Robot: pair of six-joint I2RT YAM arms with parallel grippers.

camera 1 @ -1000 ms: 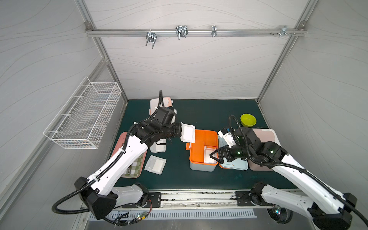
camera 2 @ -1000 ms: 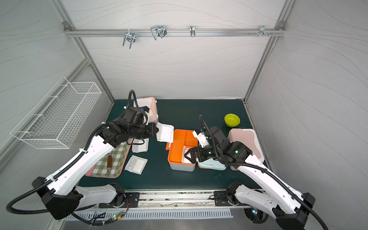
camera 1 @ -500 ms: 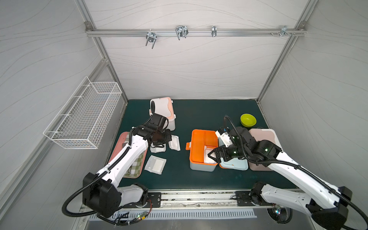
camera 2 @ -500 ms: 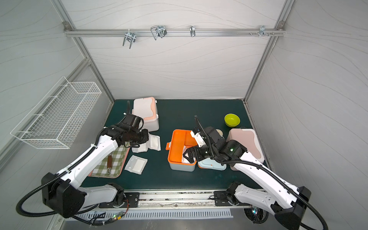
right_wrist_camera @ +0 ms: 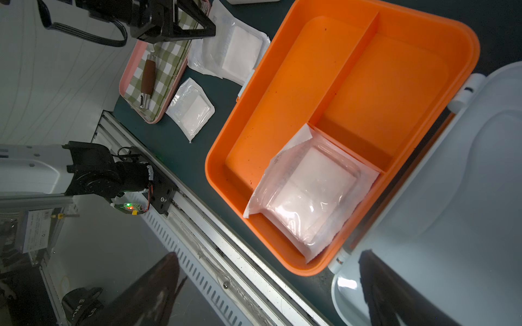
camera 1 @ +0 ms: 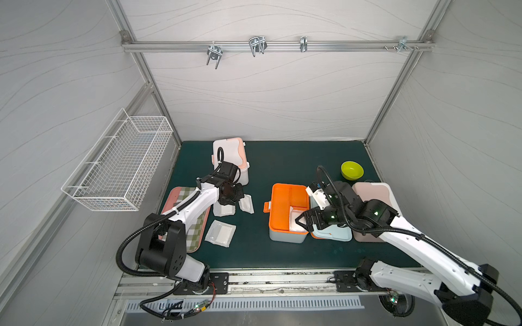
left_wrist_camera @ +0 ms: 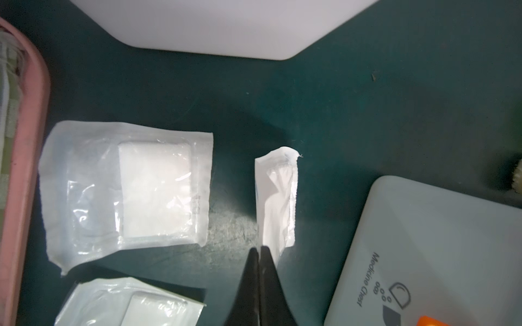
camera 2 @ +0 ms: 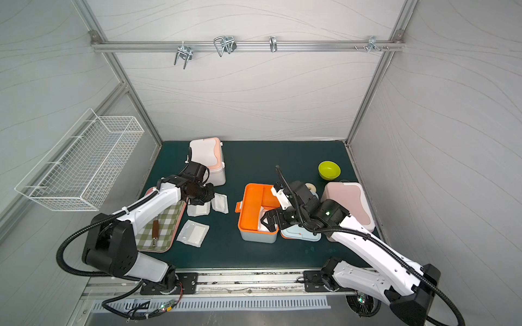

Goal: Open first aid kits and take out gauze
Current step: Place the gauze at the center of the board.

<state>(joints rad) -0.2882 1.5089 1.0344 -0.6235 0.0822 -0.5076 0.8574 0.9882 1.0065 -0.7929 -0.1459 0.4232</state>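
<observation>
Gauze pouches: four; kits: three; left jaws pinch one pouch, right jaws spread wide.

Both top views look down from high up, over the front edge of the green mat, and face the back wall. They sit side by side and far off, so both show nearly the same thing: the whole mat and both arms. The left wrist camera hangs very near the mat, close to its left edge, and looks down past the left gripper at the gauze beside the pink tray. The right wrist camera sits near the open kit and looks down into it, slanting towards the mat's front left corner. It sees the same gauze and tray, further off.
</observation>
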